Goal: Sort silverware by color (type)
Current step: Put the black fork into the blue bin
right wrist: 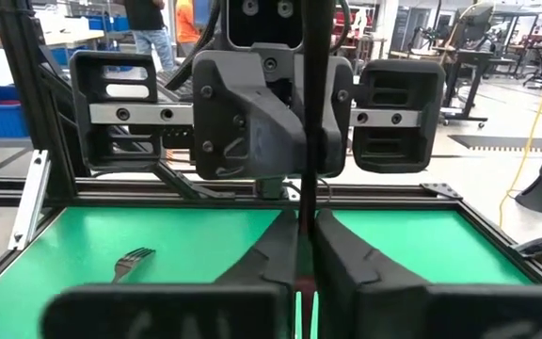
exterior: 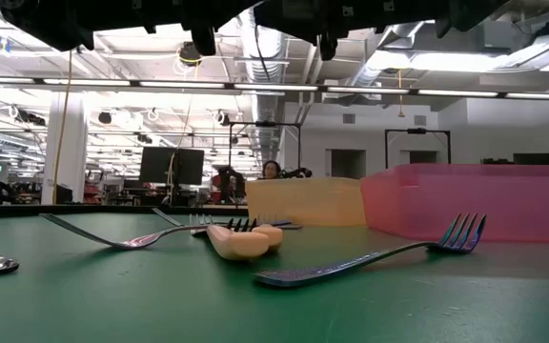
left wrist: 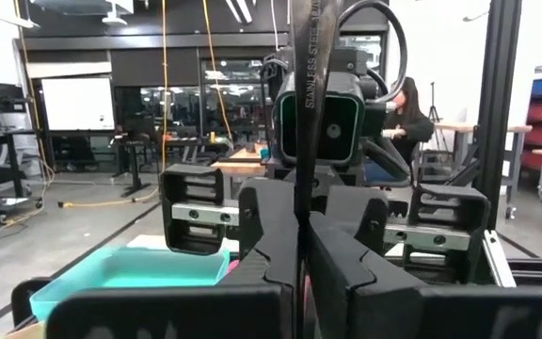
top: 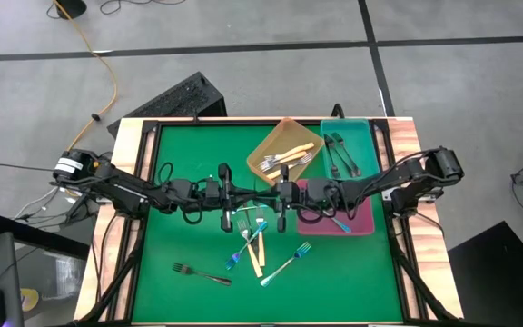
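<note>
Black fork (left wrist: pixel 301 104) stands upright, pinched at once by left claw (left wrist: pixel 301 247) and right claw (right wrist: pixel 306 247).

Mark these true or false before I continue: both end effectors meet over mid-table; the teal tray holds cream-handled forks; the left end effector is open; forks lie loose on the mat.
1. The left end effector and right end effector meet over mid-table. True.
2. The teal tray holds cream-handled forks. False: it holds black forks; the cream forks lie in the orange tray.
3. The left end effector is open. False: it is shut on a dark fork.
4. Loose forks lie on the green mat. True.
</note>
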Controlling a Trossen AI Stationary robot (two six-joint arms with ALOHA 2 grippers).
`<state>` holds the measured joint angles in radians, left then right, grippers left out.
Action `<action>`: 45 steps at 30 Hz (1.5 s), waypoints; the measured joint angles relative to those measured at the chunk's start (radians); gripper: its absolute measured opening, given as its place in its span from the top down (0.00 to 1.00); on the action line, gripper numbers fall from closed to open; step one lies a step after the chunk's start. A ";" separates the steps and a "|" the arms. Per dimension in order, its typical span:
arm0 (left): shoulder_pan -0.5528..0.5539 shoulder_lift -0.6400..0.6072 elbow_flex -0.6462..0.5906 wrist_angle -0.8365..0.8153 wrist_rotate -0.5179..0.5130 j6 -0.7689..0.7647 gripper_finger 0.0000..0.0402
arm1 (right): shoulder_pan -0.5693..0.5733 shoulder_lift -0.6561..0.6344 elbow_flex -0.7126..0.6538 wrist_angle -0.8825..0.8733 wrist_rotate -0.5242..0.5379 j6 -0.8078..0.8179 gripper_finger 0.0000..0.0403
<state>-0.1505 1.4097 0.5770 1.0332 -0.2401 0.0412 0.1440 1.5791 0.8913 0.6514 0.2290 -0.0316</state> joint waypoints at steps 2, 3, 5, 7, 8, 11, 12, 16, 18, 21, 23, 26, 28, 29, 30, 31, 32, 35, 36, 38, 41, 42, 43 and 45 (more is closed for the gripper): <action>0.000 0.000 0.000 0.000 0.000 -0.008 1.00 | 0.000 0.000 0.000 0.000 0.000 -0.002 0.92; 0.000 0.000 0.000 0.000 0.000 -0.009 1.00 | 0.000 -0.001 0.000 -0.001 0.000 -0.003 0.93; 0.000 0.000 0.000 0.000 0.000 -0.010 1.00 | 0.000 -0.001 0.000 -0.004 0.000 -0.003 0.93; 0.000 0.000 0.000 0.000 0.000 -0.013 1.00 | 0.000 -0.001 0.000 -0.004 0.000 -0.002 0.93; 0.000 0.000 0.000 0.000 0.001 -0.015 1.00 | 0.000 -0.001 0.000 -0.004 0.000 -0.002 0.93; 0.000 0.000 0.000 0.000 0.000 -0.019 1.00 | 0.000 -0.001 0.000 -0.005 0.002 -0.002 0.93; 0.000 0.000 0.000 -0.002 0.000 -0.020 1.00 | 0.000 -0.001 0.000 -0.005 0.003 -0.002 0.93; -0.001 0.000 0.000 -0.020 -0.044 -0.053 0.97 | -0.001 0.000 0.000 -0.012 0.007 -0.003 0.93; 0.000 0.000 0.000 -0.031 -0.050 -0.056 0.92 | -0.002 0.000 0.000 -0.016 0.008 -0.003 0.93; 0.000 0.000 0.000 -0.043 -0.053 -0.073 0.84 | -0.002 0.000 0.000 -0.014 0.008 -0.003 0.93; 0.000 0.000 0.000 -0.045 -0.059 -0.074 0.78 | -0.001 0.000 0.000 -0.010 0.008 -0.003 0.93; 0.000 0.000 0.000 -0.046 -0.060 -0.085 0.70 | -0.001 0.000 0.000 -0.004 0.008 -0.003 0.93; 0.000 -0.001 0.000 -0.052 -0.060 -0.093 0.65 | -0.001 0.000 0.000 -0.002 0.008 -0.003 0.93; 0.000 -0.003 0.000 -0.058 -0.061 -0.094 0.64 | -0.001 0.000 0.000 -0.003 0.008 -0.003 0.93; 0.000 -0.003 0.000 -0.060 -0.061 -0.096 0.62 | -0.001 0.000 0.000 -0.003 0.009 -0.003 0.93; 0.000 -0.006 0.000 -0.068 -0.061 -0.099 0.61 | -0.001 -0.001 0.000 -0.004 0.012 -0.003 0.93; 0.000 -0.016 0.000 -0.090 -0.061 -0.099 0.60 | -0.001 -0.005 0.000 -0.006 0.016 -0.003 0.93; 0.000 -0.051 0.000 -0.160 -0.079 -0.098 0.60 | -0.001 -0.009 0.000 -0.006 0.018 -0.003 0.93; -0.002 -0.068 0.000 -0.192 -0.091 -0.098 0.60 | -0.001 -0.017 0.000 -0.020 0.018 -0.004 0.93; -0.005 -0.110 0.000 -0.247 -0.115 -0.099 0.60 | -0.001 -0.036 -0.002 -0.046 0.018 -0.003 0.93; -0.013 -0.187 0.000 -0.335 -0.162 -0.099 0.60 | -0.001 -0.081 0.000 -0.126 0.033 -0.003 0.93; -0.014 -0.209 0.001 -0.356 -0.170 -0.099 0.60 | -0.001 -0.093 -0.001 -0.141 0.040 -0.003 0.93; -0.015 -0.233 0.001 -0.386 -0.180 -0.099 0.60 | -0.001 -0.108 -0.001 -0.155 0.045 -0.002 0.93; -0.020 -0.271 0.001 -0.433 -0.189 -0.099 0.60 | 0.000 -0.151 -0.001 -0.209 0.085 0.004 0.93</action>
<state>-0.1700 1.1390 0.5777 0.6002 -0.4291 -0.0574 0.1436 1.4285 0.8902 0.4425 0.3142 -0.0278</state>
